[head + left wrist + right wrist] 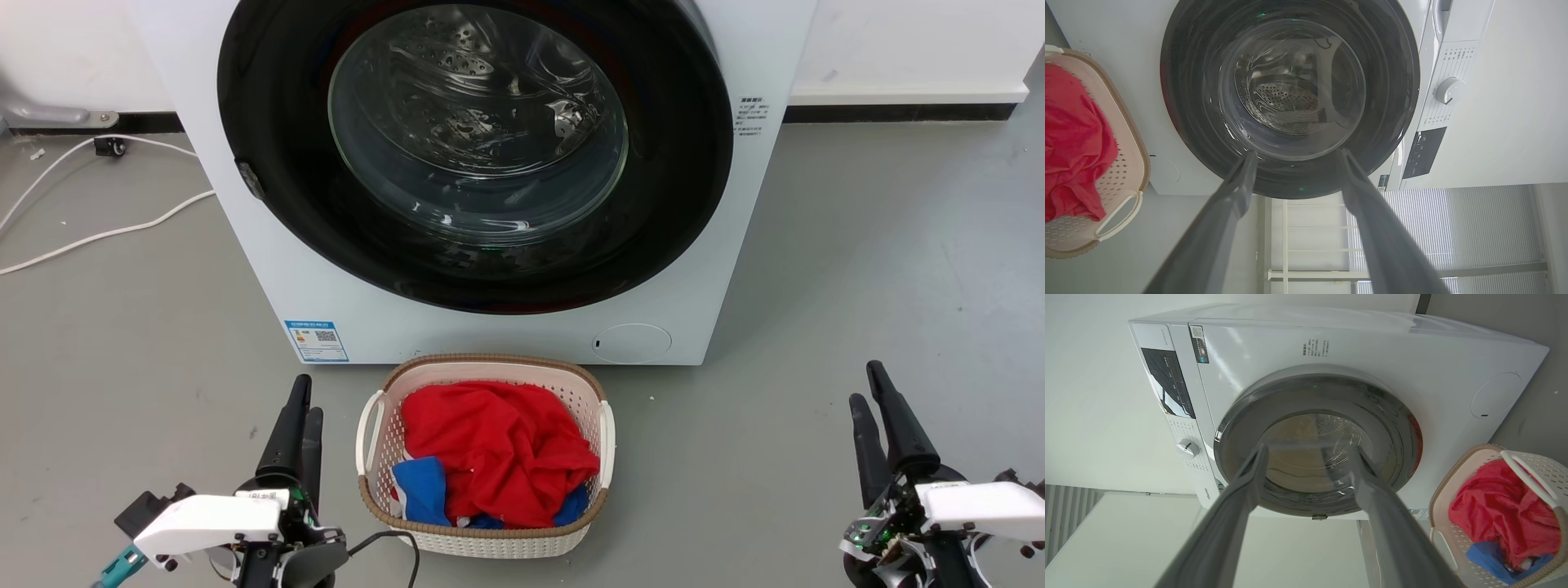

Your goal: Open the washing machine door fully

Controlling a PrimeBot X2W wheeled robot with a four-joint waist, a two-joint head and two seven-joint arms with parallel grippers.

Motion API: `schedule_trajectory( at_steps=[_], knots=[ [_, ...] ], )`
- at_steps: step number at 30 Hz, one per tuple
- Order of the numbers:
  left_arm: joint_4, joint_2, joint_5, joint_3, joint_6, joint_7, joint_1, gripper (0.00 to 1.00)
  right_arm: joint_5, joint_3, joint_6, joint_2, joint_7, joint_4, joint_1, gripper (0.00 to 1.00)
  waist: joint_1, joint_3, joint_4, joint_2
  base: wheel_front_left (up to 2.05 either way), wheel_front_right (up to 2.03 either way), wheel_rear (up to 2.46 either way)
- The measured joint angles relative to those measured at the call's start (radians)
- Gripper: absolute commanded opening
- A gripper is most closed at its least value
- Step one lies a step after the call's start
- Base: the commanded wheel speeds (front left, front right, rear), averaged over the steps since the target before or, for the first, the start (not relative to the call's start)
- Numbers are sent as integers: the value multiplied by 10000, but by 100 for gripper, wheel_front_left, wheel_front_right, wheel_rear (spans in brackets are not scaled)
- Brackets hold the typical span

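Basket (490,364) holds red and blue clothes (502,461); left tool (309,396) and right tool (864,383) gape empty.

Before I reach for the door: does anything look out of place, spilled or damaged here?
Nothing looks spilled or damaged. The round glossy black washing machine door sits shut. Only loose white cables trail over the grey floor, left of the big white washing machine.

A white laundry basket (490,541) holds crumpled red cloth (498,453) over blue cloth (420,490); white cables (98,235) trail across grey floor (857,269).
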Motion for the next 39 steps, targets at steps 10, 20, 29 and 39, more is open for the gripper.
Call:
schedule_trajectory(
  at_steps=[10,20,29,39],
  knots=[
    [-209,4,1455,-209,0,-403,-4,100,-1363,320,0,-215,-523,-165,0,100,0,0,33,0,0,0,0],
    [-251,4,3797,-240,0,-788,-26,100,-3931,169,0,-222,-888,-305,0,100,1,-8,76,0,0,0,0],
    [-263,15,6380,-510,138,-1066,-159,100,-6364,184,0,-190,-1047,-550,0,100,1,2,98,0,0,0,0],
    [-203,383,9037,-917,564,-1377,-282,100,-9123,203,0,-224,-980,-930,25,100,1,9,116,0,0,0,0]
  ],
)
